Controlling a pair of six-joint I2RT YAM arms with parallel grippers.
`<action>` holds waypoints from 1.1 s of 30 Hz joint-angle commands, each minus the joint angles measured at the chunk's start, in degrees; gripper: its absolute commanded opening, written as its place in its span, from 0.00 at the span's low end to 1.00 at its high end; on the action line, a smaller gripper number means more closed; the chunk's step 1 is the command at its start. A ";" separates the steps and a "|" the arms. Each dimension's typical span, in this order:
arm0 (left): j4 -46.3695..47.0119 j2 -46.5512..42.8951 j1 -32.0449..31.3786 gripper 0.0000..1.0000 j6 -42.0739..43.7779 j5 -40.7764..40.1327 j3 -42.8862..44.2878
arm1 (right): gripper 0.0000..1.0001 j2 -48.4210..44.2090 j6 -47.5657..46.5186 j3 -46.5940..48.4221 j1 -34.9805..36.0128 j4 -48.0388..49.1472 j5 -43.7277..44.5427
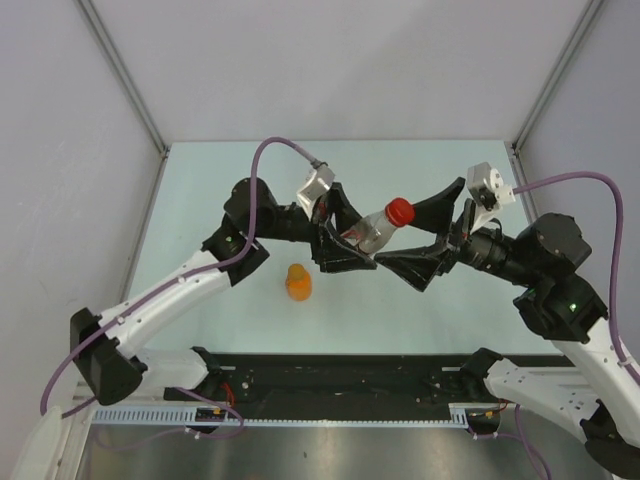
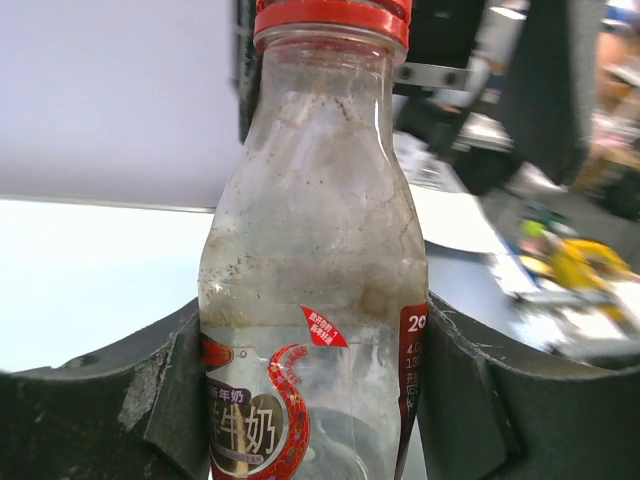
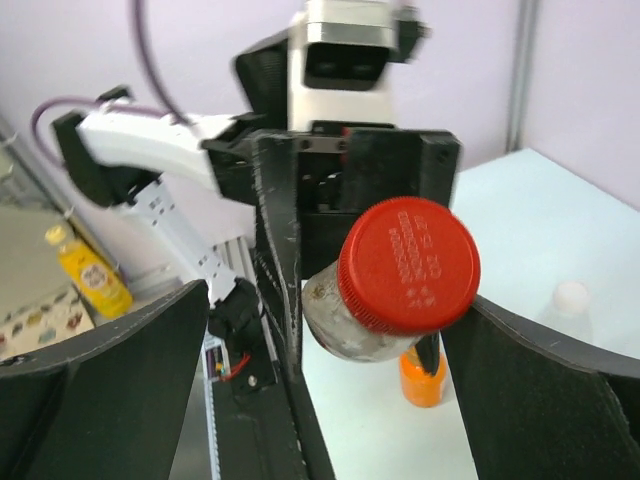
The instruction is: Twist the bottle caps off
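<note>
Pale green desk [image 1: 420,170], matt, boxed in by plain grey-white walls [image 1: 330,60]. Aluminium frame posts [image 1: 120,70] run up at the two far corners. A black rail [image 1: 340,375] lies along the near edge, between the arm bases. Purple cables [image 1: 262,160] loop from both wrists.

Mid-desk and off the surface: the left claw [image 1: 350,240] is clamped on the lower body of a clear bottle [image 1: 372,232]. The bottle has a grimy inside and a red-printed label. It is tilted, neck toward the right arm. The red cap [image 1: 400,210] is on, with a red ring under it.

The right claw [image 1: 402,238] is spread wide, one finger on each side of the red cap. In the right wrist view the cap sits closer to one finger than the other. I cannot tell if it touches.

The squat orange bottle [image 1: 298,283] stands upright on the desk, near the left claw and on its near side. In the right wrist view the held bottle partly hides it. That view also shows a white cap [image 3: 571,296] on a clear bottle at the far right; its body is faint. A yellow bottle [image 3: 90,272] stands off the desk, in the background.
</note>
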 commanded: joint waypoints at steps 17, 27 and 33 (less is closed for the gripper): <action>-18.95 -10.26 -10.79 0.00 30.08 -65.94 -3.34 | 1.00 3.16 20.15 2.28 0.17 4.33 28.56; -12.98 -12.54 -18.61 0.00 37.46 -78.42 -7.83 | 0.96 6.77 24.90 2.28 0.25 4.15 33.40; -11.04 -13.42 -19.94 0.00 38.70 -80.18 -9.50 | 0.89 8.26 26.13 2.19 0.08 3.36 33.57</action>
